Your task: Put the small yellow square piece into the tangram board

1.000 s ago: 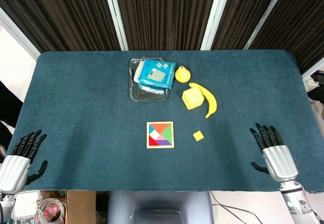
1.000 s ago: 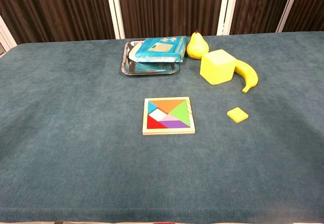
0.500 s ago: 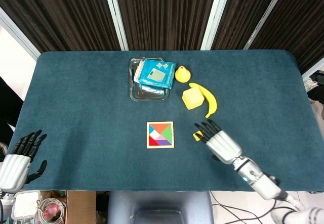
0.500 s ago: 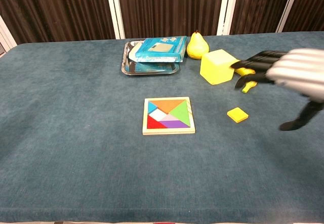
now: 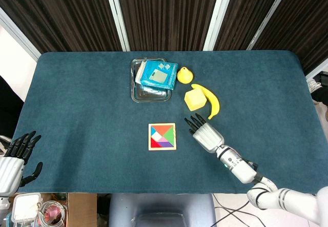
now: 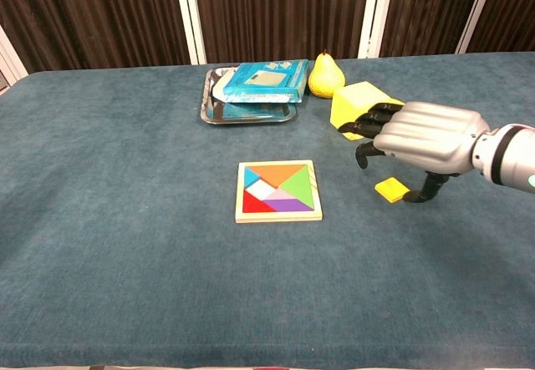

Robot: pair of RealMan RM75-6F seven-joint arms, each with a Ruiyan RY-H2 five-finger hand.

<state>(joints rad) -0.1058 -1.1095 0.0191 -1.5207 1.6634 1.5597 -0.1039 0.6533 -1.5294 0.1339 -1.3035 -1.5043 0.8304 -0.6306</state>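
Note:
The tangram board lies at the table's middle, filled with coloured pieces except for a pale gap near its centre. To its right lies the small yellow square piece, flat on the cloth. My right hand hovers palm down just over it, fingers apart and slightly curled, thumb hanging beside the piece and holding nothing. In the head view this hand hides the piece. My left hand is at the front left corner, over the table's edge, fingers spread and empty.
Behind the board a metal tray holds a blue box. A yellow pear, a yellow cube and a banana lie just beyond my right hand's fingertips. Blue cloth covers the table.
My right hand has swept in from the table's front right edge leftward to above the yellow square. The left hand has barely moved. The square has not moved.

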